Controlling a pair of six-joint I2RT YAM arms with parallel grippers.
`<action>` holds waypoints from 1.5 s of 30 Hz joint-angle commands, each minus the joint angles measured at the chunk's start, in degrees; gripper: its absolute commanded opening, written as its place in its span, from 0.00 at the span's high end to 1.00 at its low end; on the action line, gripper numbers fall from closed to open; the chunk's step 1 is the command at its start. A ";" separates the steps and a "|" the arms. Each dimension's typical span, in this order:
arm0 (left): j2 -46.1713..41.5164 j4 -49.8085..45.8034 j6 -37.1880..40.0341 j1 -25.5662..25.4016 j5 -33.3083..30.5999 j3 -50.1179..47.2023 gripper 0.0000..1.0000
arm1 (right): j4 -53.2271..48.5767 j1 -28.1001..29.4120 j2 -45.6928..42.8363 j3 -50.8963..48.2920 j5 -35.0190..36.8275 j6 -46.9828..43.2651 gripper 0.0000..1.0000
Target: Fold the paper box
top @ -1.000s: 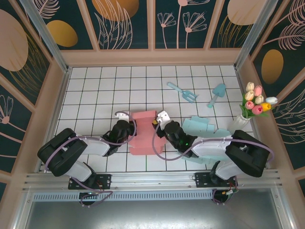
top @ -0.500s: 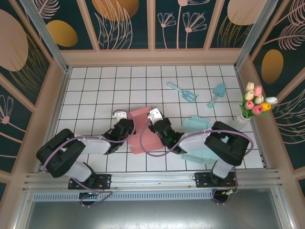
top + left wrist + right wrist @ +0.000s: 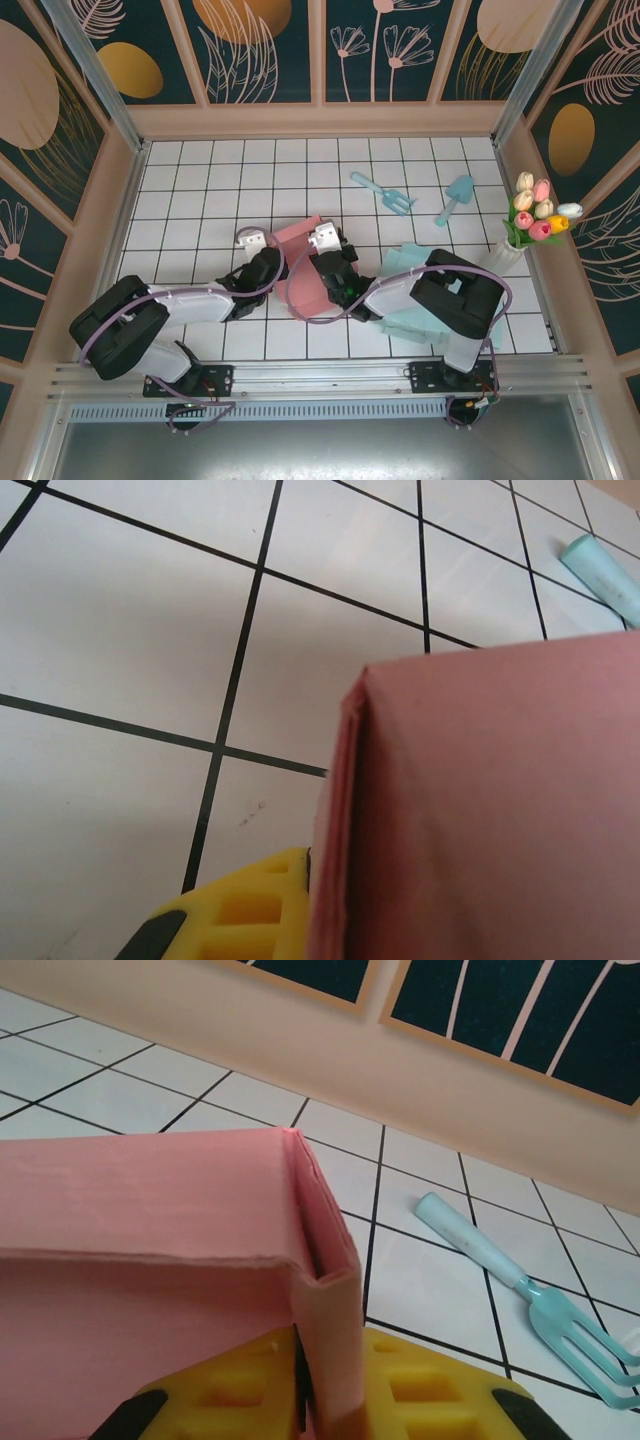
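My right gripper [image 3: 326, 1405] is clamped on a corner wall of the pink box [image 3: 305, 275]. In the right wrist view, one yellow pad [image 3: 225, 1400] sits on each side of the thin paper, which stands upright between them with a folded flap meeting it at the corner. My left gripper [image 3: 272, 266] is closed on the box's opposite side. In its wrist view, one yellow pad [image 3: 240, 915] at the bottom edge presses the layered paper edge, and the other pad is hidden behind the sheet.

From above, both grippers meet at the box just below the middle of the frame, left gripper on its left edge, right gripper on its right. The box is tilted, its top leaning left, and rests on the white tiled table [image 3: 200, 200].

Outward, a teal box [image 3: 408, 262] lies partly under my right arm, right of centre. A teal fork [image 3: 383, 192] and trowel [image 3: 457, 198] lie in the upper right, well apart from the pink box. A vase of tulips [image 3: 530, 218] stands at the right edge.
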 commanded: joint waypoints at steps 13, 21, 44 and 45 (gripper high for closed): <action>-3.98 -3.20 -7.04 0.10 -9.34 -0.46 1.00 | -4.63 -4.97 -3.08 -3.46 -22.29 3.61 0.61; -3.95 -2.30 -7.07 0.10 -8.53 -0.77 1.00 | -1.65 -4.88 -2.29 -5.07 -20.64 1.69 0.60; -0.22 -3.04 -6.34 0.10 -7.74 1.06 1.00 | 6.64 -5.90 2.18 -0.42 -19.10 -3.39 0.64; -0.22 -3.10 -6.46 0.10 -7.94 1.02 1.00 | 6.46 -6.23 2.16 -0.51 -17.67 -2.73 0.66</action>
